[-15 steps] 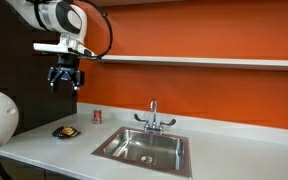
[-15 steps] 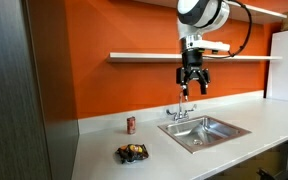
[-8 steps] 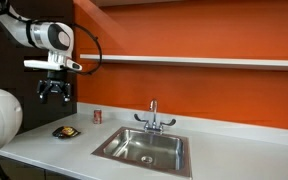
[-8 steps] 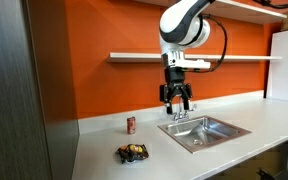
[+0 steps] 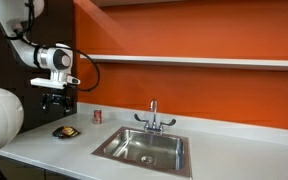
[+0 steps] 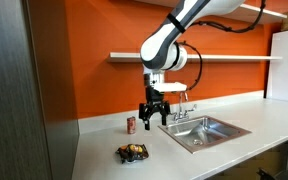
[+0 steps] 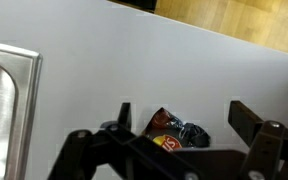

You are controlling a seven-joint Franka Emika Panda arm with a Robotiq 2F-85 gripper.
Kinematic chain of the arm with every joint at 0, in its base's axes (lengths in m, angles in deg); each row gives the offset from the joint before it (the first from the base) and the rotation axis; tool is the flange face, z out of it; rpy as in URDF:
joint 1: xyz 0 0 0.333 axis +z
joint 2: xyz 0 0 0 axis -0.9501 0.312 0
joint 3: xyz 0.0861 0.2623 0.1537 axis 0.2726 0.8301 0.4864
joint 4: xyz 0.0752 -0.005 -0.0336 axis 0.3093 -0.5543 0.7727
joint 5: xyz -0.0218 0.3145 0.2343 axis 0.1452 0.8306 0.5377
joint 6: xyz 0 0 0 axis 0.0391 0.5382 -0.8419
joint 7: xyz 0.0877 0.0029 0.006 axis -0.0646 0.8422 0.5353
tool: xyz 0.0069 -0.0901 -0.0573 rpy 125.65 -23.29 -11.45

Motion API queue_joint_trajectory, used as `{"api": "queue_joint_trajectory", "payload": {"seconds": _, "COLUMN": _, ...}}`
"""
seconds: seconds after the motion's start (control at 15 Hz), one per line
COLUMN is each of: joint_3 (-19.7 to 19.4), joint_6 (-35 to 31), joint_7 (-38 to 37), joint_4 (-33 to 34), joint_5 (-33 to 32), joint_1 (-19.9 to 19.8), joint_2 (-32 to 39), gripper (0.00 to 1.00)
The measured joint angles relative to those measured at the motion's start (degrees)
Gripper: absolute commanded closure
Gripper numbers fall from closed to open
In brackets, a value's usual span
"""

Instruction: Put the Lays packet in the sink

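The Lays packet [image 5: 66, 131] is a crumpled dark bag with a red and yellow logo, lying on the white counter away from the sink; it also shows in an exterior view [image 6: 132, 152] and in the wrist view [image 7: 174, 133]. My gripper [image 5: 56, 103] hangs in the air above the packet, open and empty; it also shows in an exterior view [image 6: 152, 116]. In the wrist view the packet lies between the two spread fingers [image 7: 182, 115]. The steel sink [image 5: 142, 149] is set into the counter beside it, as seen in an exterior view [image 6: 206, 131].
A small red can [image 5: 97, 116] stands on the counter near the orange wall, also in an exterior view [image 6: 131, 124]. A faucet [image 5: 153, 116] stands behind the sink. A white shelf [image 5: 184, 61] runs along the wall. A dark cabinet [image 6: 24, 90] borders the counter's end.
The arm has swung toward the packet and come down lower. The gripper stays open. The packet and can have not moved.
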Motion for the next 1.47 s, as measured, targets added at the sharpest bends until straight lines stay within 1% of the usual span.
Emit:
{"api": "queue_joint_trajectory", "payload": {"seconds": 0.4, "joint_3": -0.64, "joint_6": -4.67, "joint_7": 0.00, "joint_4": 6.85, "joint_5": -1.82, "joint_1": -0.03, "joint_2": 11.56, "gripper": 0.00}}
{"api": "queue_joint_trajectory", "payload": {"seconds": 0.67, "joint_3": -0.65, "joint_6": -5.31, "joint_7": -0.05, "joint_4": 11.52, "joint_5": -3.53, "joint_1": 0.17, "joint_2": 17.79, "gripper": 0.00}}
{"api": "queue_joint_trajectory", "payload": {"seconds": 1.0, "joint_3": -0.65, "joint_6": -5.34, "joint_7": -0.10, "joint_4": 16.51, "joint_5": -4.51, "joint_1": 1.38, "joint_2": 23.27, "gripper": 0.00}}
{"api": "queue_joint_trajectory", "payload": {"seconds": 1.47, "joint_3": -0.65, "joint_6": -5.34, "joint_7": -0.14, "joint_4": 20.93, "joint_5": -4.55, "joint_1": 3.62, "joint_2": 28.10, "gripper": 0.00}}
